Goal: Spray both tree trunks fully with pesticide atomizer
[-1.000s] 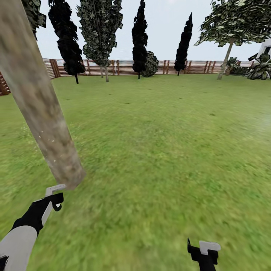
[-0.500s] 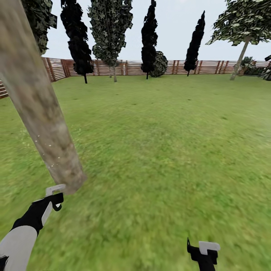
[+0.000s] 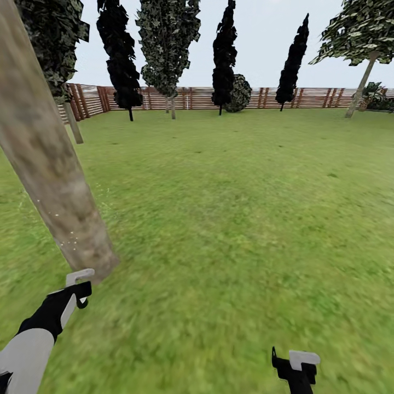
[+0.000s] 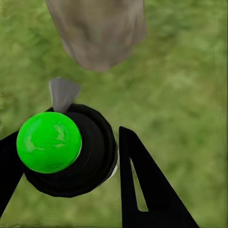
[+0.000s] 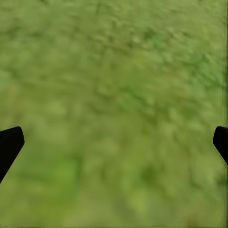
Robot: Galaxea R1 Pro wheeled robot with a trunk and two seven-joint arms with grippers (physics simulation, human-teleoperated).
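Green lawn (image 3: 235,219) fills most of our head view, ringed at the top of the frame by a brown slatted fence (image 3: 191,98) with dark trees in front of it. Along the left edge a thick pale grey-brown trunk (image 3: 46,158) slants from the upper left corner down toward the lower left, and a few pale specks (image 3: 71,241) dot its bark near the base. A second leafy tree with a pale trunk (image 3: 361,82) stands at the upper right by the fence.

Our left gripper (image 3: 81,287) sits at the lower left, just below the foot of the near trunk. In the left wrist view its black fingers (image 4: 147,190) are clamped around the atomizer (image 4: 71,152), a round black body topped by a bright green knob, with a grey nozzle pointing toward the trunk (image 4: 97,31) close ahead.

Our right gripper (image 3: 295,366) shows at the bottom right, over bare grass (image 5: 114,114). Its fingertips (image 5: 9,145) stand wide apart at the wrist view's edges, holding nothing.
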